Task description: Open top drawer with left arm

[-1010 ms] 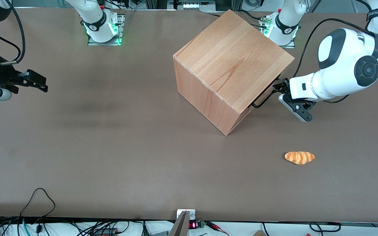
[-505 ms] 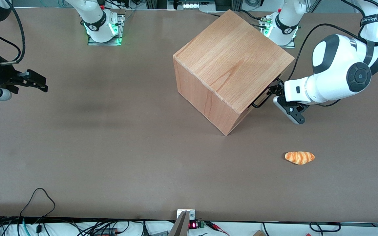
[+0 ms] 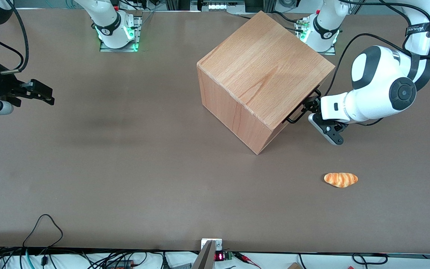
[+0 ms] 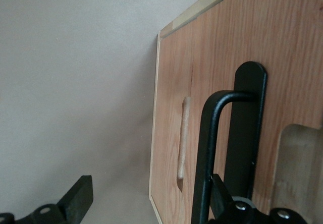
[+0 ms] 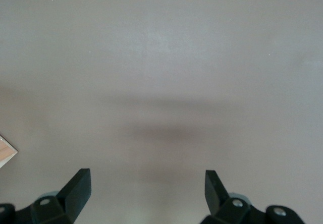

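At cabinet [image 3: 263, 71] front: gripper [image 3: 309, 105] fingers spread around handle [image 4: 207, 153]; top drawer [image 4: 212, 72] closed, contents hidden.

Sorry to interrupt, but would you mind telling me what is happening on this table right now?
The glossy white left arm has brought its small black gripper to the black U-shaped wire handle of the light beech-wood top drawer in the wooden cube cabinet. Its jaws are open, with one finger against the handle, and the drawer looks closed. An orange striped bread roll lies nearer the front camera.
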Robot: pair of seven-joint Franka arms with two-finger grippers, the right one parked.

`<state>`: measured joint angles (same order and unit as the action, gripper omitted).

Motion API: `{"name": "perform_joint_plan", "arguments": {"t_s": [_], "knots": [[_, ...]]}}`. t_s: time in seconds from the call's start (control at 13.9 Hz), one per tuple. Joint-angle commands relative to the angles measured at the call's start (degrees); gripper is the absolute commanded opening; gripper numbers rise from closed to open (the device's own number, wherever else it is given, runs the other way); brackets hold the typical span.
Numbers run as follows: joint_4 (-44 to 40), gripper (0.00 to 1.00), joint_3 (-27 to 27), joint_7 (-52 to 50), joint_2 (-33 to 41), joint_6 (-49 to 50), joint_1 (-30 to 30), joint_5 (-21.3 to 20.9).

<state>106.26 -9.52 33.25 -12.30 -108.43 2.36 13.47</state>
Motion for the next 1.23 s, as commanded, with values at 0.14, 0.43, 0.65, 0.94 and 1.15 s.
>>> {"name": "perform_joint_plan", "arguments": {"t_s": [0.14, 0.43, 0.65, 0.94, 1.15], "knots": [[0.26, 1.0, 1.08, 3.04, -0.26, -6.69, -1.12, 0.76], [0.44, 1.0, 2.93, 5.78, -0.35, -7.76, -1.74, 0.76], [0.35, 1.0, 3.45, 6.39, -0.7, -7.94, -2.88, 0.76], [0.26, 1.0, 5.82, 7.18, -1.49, -8.03, -3.94, 0.76], [0.26, 1.0, 6.7, 9.72, -2.11, -10.39, -5.16, 0.85]]}}
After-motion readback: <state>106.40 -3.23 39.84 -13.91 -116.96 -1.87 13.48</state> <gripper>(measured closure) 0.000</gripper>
